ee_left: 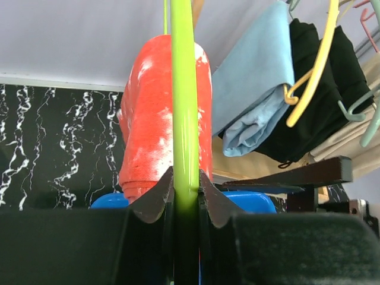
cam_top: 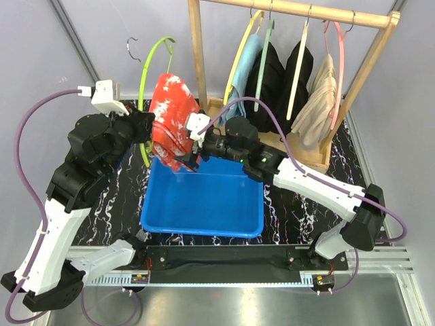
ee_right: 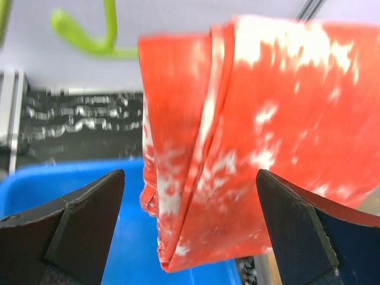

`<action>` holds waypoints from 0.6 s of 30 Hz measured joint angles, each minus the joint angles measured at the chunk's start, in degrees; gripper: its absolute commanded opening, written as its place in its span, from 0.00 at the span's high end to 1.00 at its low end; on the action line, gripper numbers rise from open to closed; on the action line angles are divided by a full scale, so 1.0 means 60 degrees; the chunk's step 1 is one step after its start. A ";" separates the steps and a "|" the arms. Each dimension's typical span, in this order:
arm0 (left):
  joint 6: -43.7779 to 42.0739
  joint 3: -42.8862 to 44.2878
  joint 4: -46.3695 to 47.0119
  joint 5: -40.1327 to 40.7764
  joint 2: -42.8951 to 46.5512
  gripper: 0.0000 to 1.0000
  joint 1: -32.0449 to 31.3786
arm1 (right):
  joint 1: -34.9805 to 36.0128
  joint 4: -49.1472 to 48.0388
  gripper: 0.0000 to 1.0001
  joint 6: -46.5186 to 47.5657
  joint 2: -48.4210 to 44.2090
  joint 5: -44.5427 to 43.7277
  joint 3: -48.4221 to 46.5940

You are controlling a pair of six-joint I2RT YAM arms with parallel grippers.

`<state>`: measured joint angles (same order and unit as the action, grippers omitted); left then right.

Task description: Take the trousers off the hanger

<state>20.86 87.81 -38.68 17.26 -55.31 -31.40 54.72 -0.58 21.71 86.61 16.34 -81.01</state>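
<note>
The red trousers with white pattern [cam_top: 171, 115] hang folded over a lime green hanger [cam_top: 151, 68], above the far edge of a blue bin [cam_top: 204, 204]. My left gripper [cam_top: 146, 129] is shut on the green hanger's bar [ee_left: 184, 119], with the red trousers [ee_left: 148, 130] just behind it. My right gripper [cam_top: 192, 155] is open, its fingers [ee_right: 83, 225] on either side of the red trousers' lower end [ee_right: 237, 154] without touching. Light blue [cam_top: 246, 68], two black [cam_top: 272, 71] and beige trousers [cam_top: 319, 102] hang on the wooden rack [cam_top: 299, 10].
The wooden rack's left post [cam_top: 198, 54] stands just right of the red trousers. The blue bin sits on the black marbled table [cam_top: 115, 197] in front of the rack. The rack's garments show in the left wrist view [ee_left: 255, 89].
</note>
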 measured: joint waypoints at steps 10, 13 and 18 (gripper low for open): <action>0.0357 -0.0441 -0.0280 0.0244 0.0299 1.00 0.0022 | 0.1370 -0.2047 0.00 -0.0375 0.0922 -0.2331 -0.0178; 0.0437 -0.0517 -0.0379 0.0248 0.0393 1.00 0.0025 | 0.1395 -0.2357 0.00 -0.0284 0.1235 -0.2943 -0.0361; 0.0554 -0.0517 -0.0393 0.0237 0.0557 1.00 0.0025 | 0.1392 -0.2492 0.02 -0.0306 0.1545 -0.3220 -0.0652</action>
<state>24.18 84.71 -41.04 18.68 -51.96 -31.24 63.07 -15.53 19.88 95.88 -2.98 -84.93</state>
